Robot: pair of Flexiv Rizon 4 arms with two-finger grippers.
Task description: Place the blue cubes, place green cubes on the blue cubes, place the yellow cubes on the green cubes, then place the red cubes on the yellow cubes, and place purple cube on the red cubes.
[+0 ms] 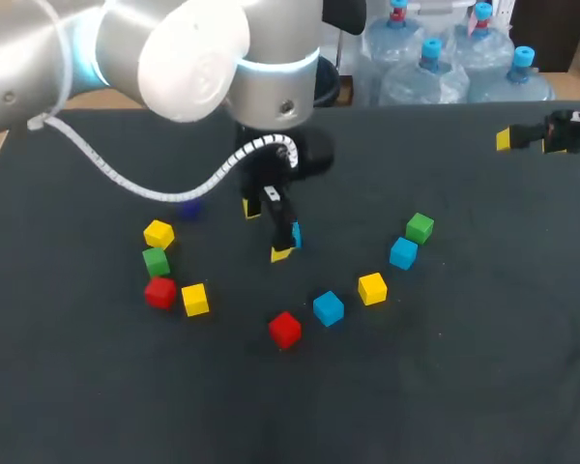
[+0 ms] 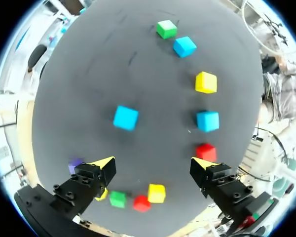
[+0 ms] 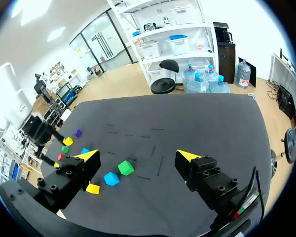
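A blue cube (image 1: pixel 296 235) sits on the dark bench (image 1: pixel 483 338) just beside the left end effector (image 1: pixel 268 230). That end effector hangs above it, released, its yellow-tipped fingers spread wide and grasping nothing. In the left wrist view this cube (image 2: pixel 126 117) lies ahead of the gap between the fingers and touches neither. Closer to the robot, a second blue cube (image 1: pixel 329 308) lies between a red cube (image 1: pixel 285 330) and a yellow cube (image 1: pixel 372 288). Further right, a third blue cube (image 1: pixel 403 253) sits just beside a green cube (image 1: pixel 420 228). On the left side four cubes cluster together: a yellow one (image 1: pixel 159 233), a green one (image 1: pixel 156 261), a red one (image 1: pixel 159 291) and another yellow one (image 1: pixel 195 299). The purple cube (image 1: pixel 189 207) lies alone near this cluster, dim under the left arm's cable. Every cube rests directly on the bench. The right end effector (image 3: pixel 138 158) hangs at the bench's far right side, well apart from all the cubes, its fingers also released and empty.
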